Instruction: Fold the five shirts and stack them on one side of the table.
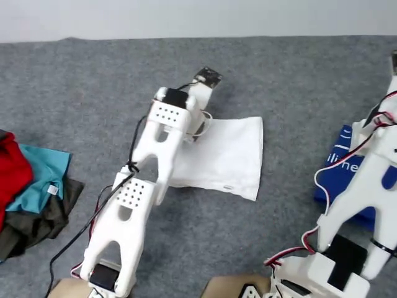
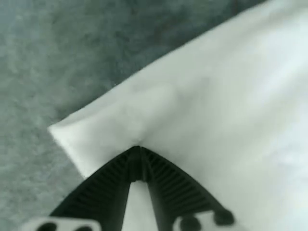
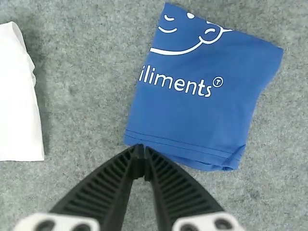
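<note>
A white shirt [image 1: 226,158] lies folded into a flat rectangle. Well to its right lies a blue shirt [image 1: 338,167], folded, white print facing up. Far to its left, a red shirt [image 1: 11,171], a teal shirt [image 1: 40,177] and a dark shirt [image 1: 37,220] lie crumpled in one heap.

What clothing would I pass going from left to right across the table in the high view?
heap of unfolded shirts → white shirt → blue shirt

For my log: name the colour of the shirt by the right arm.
Blue shirt, white print; clearest in right wrist view.
</note>
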